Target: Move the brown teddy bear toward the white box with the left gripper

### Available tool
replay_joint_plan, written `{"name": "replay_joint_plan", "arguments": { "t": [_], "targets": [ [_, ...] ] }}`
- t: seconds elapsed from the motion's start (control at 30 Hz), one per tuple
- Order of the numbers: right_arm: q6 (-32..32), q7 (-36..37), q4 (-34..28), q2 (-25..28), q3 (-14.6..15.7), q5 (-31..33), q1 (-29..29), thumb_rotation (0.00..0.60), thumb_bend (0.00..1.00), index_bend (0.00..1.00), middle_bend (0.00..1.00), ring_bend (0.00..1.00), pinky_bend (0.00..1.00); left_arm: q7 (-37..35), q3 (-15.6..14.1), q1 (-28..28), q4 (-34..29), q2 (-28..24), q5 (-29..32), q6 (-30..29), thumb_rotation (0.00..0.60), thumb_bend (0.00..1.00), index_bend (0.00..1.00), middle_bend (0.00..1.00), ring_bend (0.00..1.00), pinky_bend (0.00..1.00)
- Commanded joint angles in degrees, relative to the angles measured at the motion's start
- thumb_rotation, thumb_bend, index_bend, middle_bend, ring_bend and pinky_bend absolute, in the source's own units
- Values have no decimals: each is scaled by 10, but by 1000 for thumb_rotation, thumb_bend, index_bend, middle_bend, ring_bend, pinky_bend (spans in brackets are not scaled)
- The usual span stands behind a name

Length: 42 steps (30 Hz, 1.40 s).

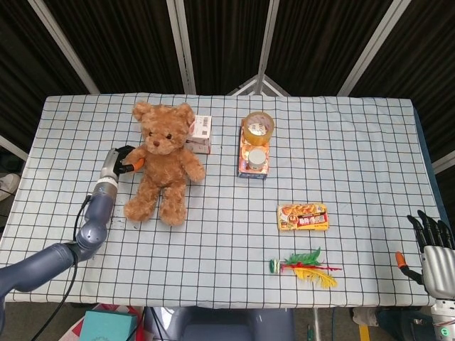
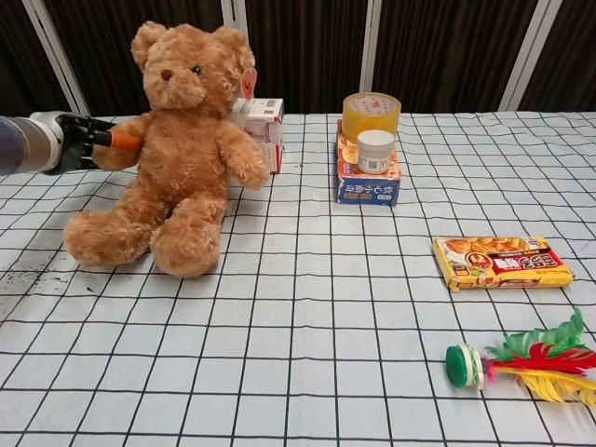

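Sitting upright on the checked tablecloth (image 1: 213, 234), the brown teddy bear (image 1: 163, 170) is at the back left part of the table, with its legs stretched toward the front edge. The left hand (image 1: 126, 159) grasps the bear's arm on the outer side — in the chest view the dark fingers with an orange tip (image 2: 124, 142) are closed around this arm, and the grey forearm comes in from the left edge. The white box (image 1: 201, 133) stands just behind the bear's other shoulder; the head of the bear covers part of it, and a round tag on the bear's ear lies in front of the box, so bear and box look to be touching or nearly so, I cannot tell which. To the right of them, well apart from the bear, a roll of yellow tape (image 1: 258, 126) sits on a blue box (image 1: 254, 162), and a small white jar (image 2: 375, 151) stands on the same box in front of the roll. A flat yellow snack packet (image 1: 303, 217) lies nearer the front right, and a feather shuttlecock (image 1: 307, 264) with a green base lies in front of it. The right hand (image 1: 431, 249) is raised at the right corner, off the table — its dark fingers are spread apart and hold nothing.
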<state>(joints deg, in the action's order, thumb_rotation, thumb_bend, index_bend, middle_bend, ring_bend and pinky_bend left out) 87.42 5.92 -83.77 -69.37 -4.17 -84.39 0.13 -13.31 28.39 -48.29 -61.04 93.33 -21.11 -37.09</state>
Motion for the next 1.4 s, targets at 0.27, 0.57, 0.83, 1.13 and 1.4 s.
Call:
{"name": "replay_joint_plan", "arguments": {
  "t": [0.27,0.57,0.83,1.13,1.4],
  "targets": [
    [2,0,1,0,1,-3,0,600,367,129,65,86,0,31,-22,4,10,9,26,1,600,558,493,517,106,83],
    [0,-1,1,-1,1,-3,1,600,367,129,65,87,0,33,10,-13,-17,-4,14,-11,600,558,493,517,106,83],
    [2,-1,0,0,1,-3,0,600,367,129,65,87,0,52,-5,-7,-32,-9,25,-19,600,558,493,517,106,83],
    [5,-1,-1,1,1,-6,-1,600,367,129,65,87,0,58,-28,9,4,8,42,3,600,558,491,514,106,83],
    [5,-2,-2,0,1,-6,-1,600,367,129,65,87,0,50,12,-8,-36,-11,21,-13,600,558,491,514,106,83]
  ]
}}
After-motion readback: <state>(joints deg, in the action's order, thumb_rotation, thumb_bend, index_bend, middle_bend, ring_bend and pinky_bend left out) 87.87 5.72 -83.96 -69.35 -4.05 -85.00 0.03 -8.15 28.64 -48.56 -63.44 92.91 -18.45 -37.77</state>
